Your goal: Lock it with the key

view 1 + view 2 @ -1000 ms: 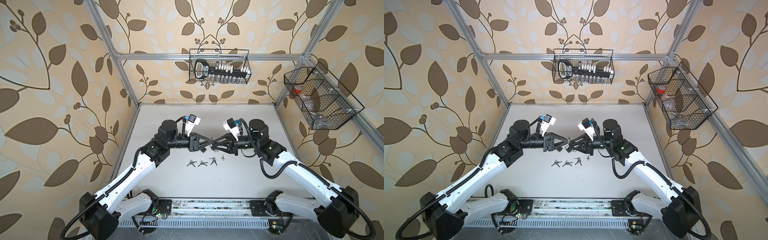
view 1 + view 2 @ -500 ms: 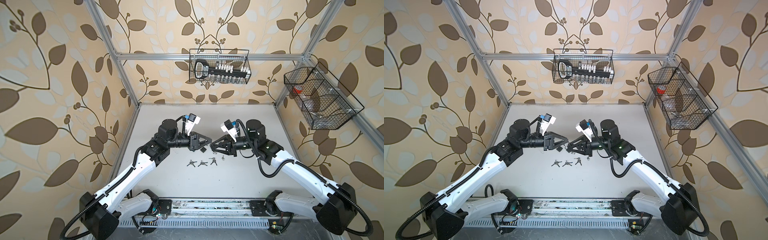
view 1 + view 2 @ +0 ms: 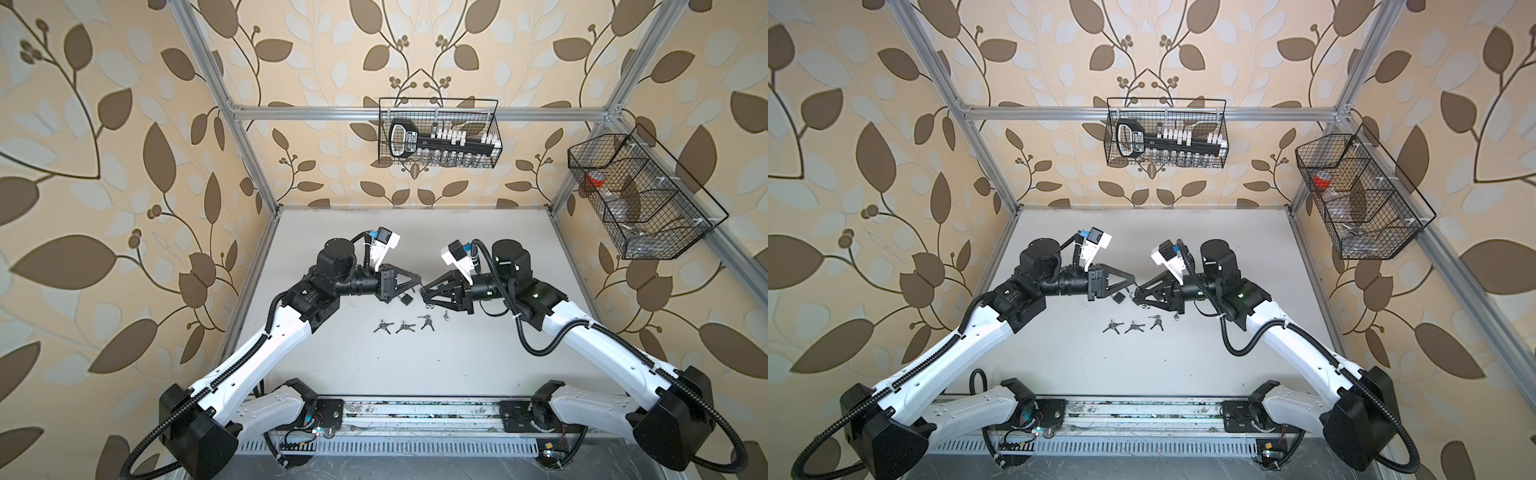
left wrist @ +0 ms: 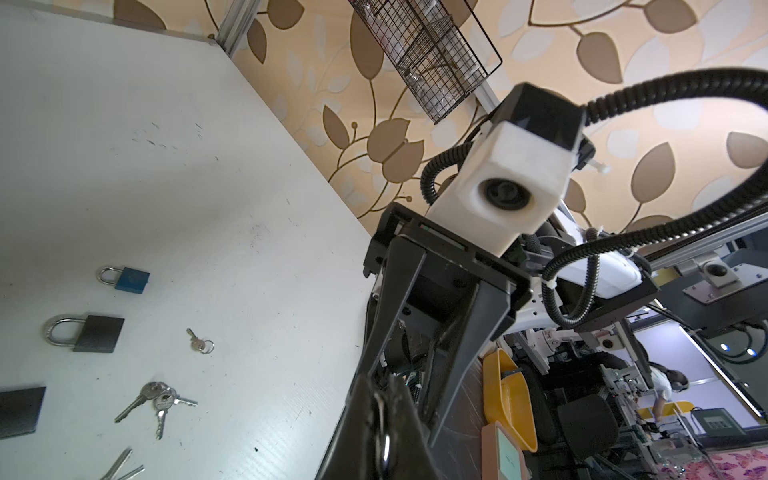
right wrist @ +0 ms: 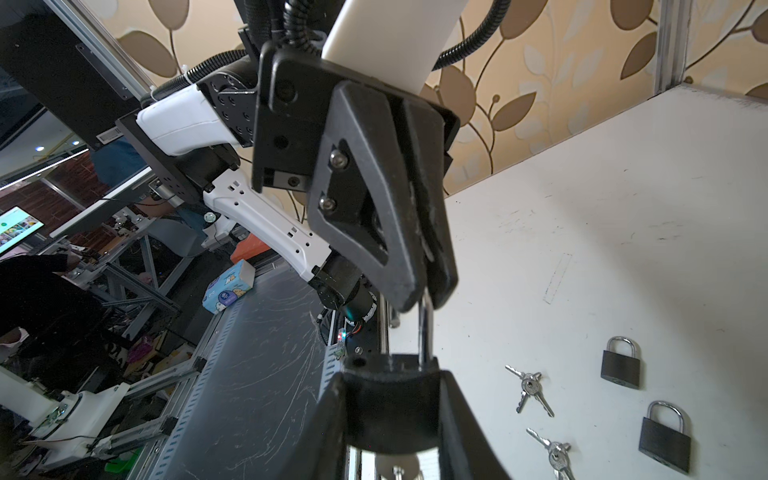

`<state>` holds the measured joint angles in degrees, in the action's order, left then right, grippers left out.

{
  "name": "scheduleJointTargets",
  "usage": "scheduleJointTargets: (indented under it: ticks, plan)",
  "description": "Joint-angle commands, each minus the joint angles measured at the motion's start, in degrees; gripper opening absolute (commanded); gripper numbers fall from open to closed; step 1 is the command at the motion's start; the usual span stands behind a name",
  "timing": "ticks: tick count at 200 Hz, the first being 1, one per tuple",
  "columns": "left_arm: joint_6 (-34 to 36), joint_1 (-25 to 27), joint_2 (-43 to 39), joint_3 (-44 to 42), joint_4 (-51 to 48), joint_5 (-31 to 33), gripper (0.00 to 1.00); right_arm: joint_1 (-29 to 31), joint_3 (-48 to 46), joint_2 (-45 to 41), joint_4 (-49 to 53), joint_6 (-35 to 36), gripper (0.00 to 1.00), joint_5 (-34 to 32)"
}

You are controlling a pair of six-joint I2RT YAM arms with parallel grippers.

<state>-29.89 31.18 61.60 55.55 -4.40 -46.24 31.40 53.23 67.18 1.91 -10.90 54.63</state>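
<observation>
Padlock (image 5: 390, 399) aloft over mid-table (image 3: 415, 374): the right gripper (image 3: 424, 291) clamps the black body, and the left gripper (image 5: 424, 291) pinches tight on the shackle (image 5: 426, 328). In the right wrist view one hole in the body's top shows empty, so the lock appears open. Keys (image 3: 405, 327) lie loose at six o'clock from the meeting grippers, and a spare lock (image 3: 405, 300) sits at about seven o'clock. Whether a key sits in the keyway cannot be told. The step in hand looks like seating the shackle. Done well, the right arm holds the body steady while the left swings the free leg over the empty hole and presses straight along it. Any twist risks the thin steel slipping from the pads.
</observation>
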Motion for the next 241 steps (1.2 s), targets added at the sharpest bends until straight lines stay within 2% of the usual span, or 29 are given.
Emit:
scheduleJointTargets:
  ticks: [1, 26, 55, 74, 92, 111, 145, 180, 198, 241]
  plan:
    - [0.99, 0.61, -1.17, 2.02, 0.68, -1.07, 0.01, 0.16, 0.51, -1.33, -0.97, 0.88, 0.0, -0.8]
    - [1.06, 0.63, -1.57, 2.05, 0.11, -0.19, 0.0, 0.23, 0.47, -1.82, -1.52, 1.0, 0.06, -0.81]
    - [0.28, 0.62, -2.47, 2.37, 0.23, 1.5, 0.0, 0.19, -0.87, -4.43, -2.32, 2.7, 0.46, -5.75]
    - [-0.44, 0.59, -3.99, 2.29, 0.1, 4.82, 0.0, 0.22, -4.02, -7.75, -5.89, 2.33, 0.59, -12.2]
    - [-1.76, 0.59, -5.58, 1.07, 1.85, 6.59, 0.0, 0.23, -9.06, -10.99, -13.66, -1.53, 0.65, -17.21]
    - [-3.6, 0.59, -6.51, 0.52, 4.13, 6.17, 0.0, 0.21, -12.25, -12.25, -18.55, -5.54, 0.66, -20.17]
    - [-9.82, 0.55, -8.13, -2.41, 10.16, 7.39, 0.0, 0.7, -13.5, -12.05, -23.44, -8.44, 0.58, -17.64]
    - [-17.19, 0.59, -9.81, -6.64, 16.94, 10.41, 0.0, 5.48, -13.7, -13.14, -24.48, -4.11, 0.6, -24.9]
    - [-18.71, 0.64, -9.92, -8.26, 19.67, 10.88, 0.0, 6.63, -13.78, -12.54, -25.9, -2.6, 0.61, -26.66]
    - [-20.91, 0.89, -9.67, -9.27, 20.66, 11.18, 0.0, 9.36, -10.32, -9.15, -20.4, 3.03, 0.51, -29.85]
